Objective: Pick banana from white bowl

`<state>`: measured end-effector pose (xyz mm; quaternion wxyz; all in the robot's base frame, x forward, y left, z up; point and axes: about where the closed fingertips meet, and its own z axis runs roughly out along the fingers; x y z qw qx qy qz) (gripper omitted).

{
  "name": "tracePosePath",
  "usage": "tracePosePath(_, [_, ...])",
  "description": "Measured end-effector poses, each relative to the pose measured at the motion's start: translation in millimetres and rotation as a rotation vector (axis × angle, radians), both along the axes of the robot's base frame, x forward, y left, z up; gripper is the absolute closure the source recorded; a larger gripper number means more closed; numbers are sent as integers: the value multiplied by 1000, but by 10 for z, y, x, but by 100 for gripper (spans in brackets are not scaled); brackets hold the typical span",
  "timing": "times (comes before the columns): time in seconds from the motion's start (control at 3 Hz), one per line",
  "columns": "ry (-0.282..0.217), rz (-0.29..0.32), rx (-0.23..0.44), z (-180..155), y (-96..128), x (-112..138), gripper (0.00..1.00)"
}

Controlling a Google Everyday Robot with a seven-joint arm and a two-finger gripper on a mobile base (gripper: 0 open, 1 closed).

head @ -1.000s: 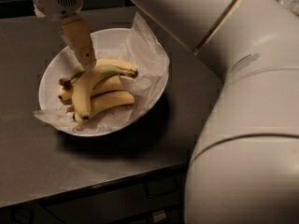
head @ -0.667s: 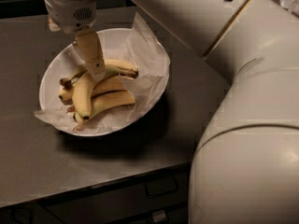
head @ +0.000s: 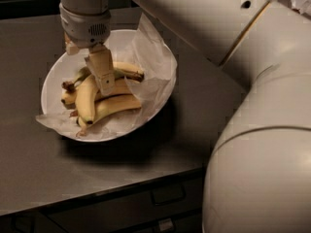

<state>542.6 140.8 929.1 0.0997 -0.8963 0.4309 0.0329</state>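
The tool [head: 102, 74] hangs low over the banana [head: 127, 69], which lies among other bananas [head: 87, 101] in the white bowl [head: 51, 81] toward the tabletop's [head: 204, 115] far left. The tool's jaws are apart.

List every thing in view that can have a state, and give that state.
white bowl, upright on the table.
paper, crinkled, lining the bowl, standing up past its rim.
banana, lying in the bowl, partly hidden behind the gripper.
other bananas, lying on the paper.
gripper, down among the bananas in the bowl.
drawer, shut.
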Motion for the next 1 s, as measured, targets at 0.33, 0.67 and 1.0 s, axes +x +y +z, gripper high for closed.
tracePosePath(0.33, [24,4,-11,-46,14,-40,22])
tracePosePath(0.67, [34,10,-22,-55,45,-64,22])
tracePosePath(1.0, [42,10,-31,-46,54,-75,26])
